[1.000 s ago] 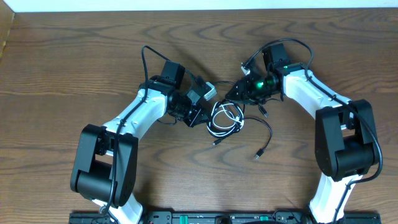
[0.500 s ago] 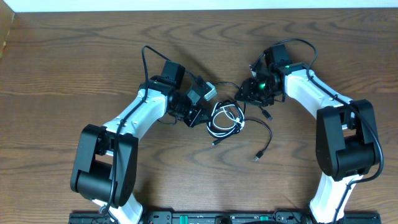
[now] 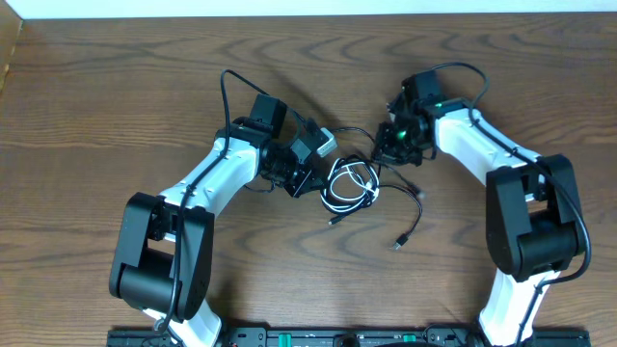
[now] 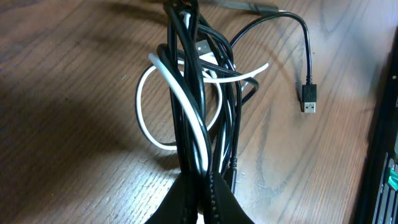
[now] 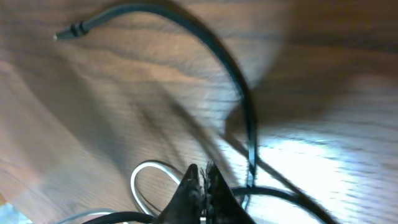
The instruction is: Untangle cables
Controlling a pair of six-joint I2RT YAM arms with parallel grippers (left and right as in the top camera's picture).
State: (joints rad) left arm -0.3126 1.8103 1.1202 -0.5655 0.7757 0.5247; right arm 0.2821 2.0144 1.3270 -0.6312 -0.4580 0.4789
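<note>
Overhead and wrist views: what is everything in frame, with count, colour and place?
thin black cables: at least two, black, table centre, tangled with the white one, a plug end lying free
thin white cable: one, white, looped within the tangle
wooden table: one, brown, under everything
robot arms: two, white and black, left and right sides
left gripper: one, black, shut on strands of both colours
right gripper: one, black, shut beside a black cable; grip unclear

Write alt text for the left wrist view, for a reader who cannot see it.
The left gripper, at the bottom edge, is shut on a tangled bundle of black cable and white cable. The white cable loops on the wooden table, and a black end with a USB plug lies free at the right.
</note>
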